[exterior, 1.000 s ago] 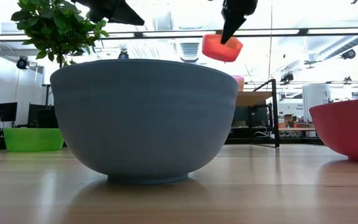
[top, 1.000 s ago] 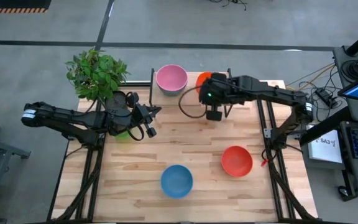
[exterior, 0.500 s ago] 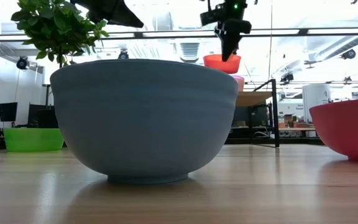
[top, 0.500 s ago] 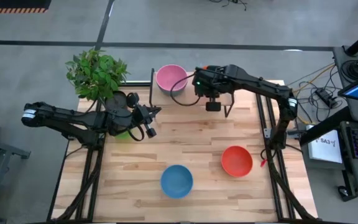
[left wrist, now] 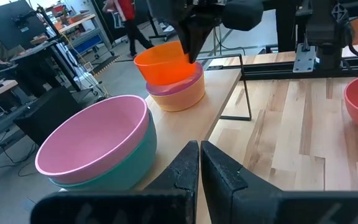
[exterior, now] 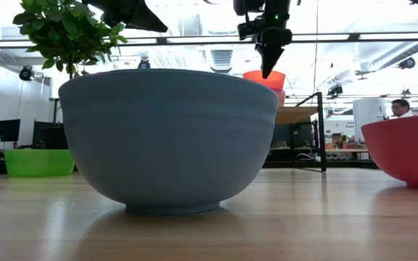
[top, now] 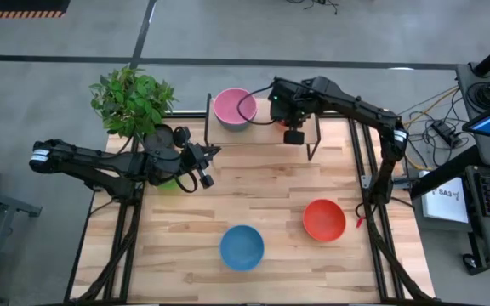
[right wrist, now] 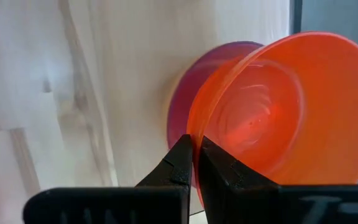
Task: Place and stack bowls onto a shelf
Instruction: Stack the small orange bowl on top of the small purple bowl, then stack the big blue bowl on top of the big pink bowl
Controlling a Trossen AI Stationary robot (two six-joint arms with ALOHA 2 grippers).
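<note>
Orange bowl [right wrist: 272,106] pinched at its rim by the down-pointing right tool [right wrist: 192,152].

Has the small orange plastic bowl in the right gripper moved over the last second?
Yes. The small orange plastic bowl, pinched by the right gripper, dropped lower, toward the wooden shelf.

The table [top: 228,191] carries a blue bowl [top: 242,247], red bowl [top: 323,220], green bowl [exterior: 38,162], plant [top: 132,100] and shelf [left wrist: 225,81].

Right gripper [right wrist: 193,152] reaches to the far edge of the surface, jaws clamped. Left gripper [left wrist: 199,163] idles at left side, jaws closed.
</note>
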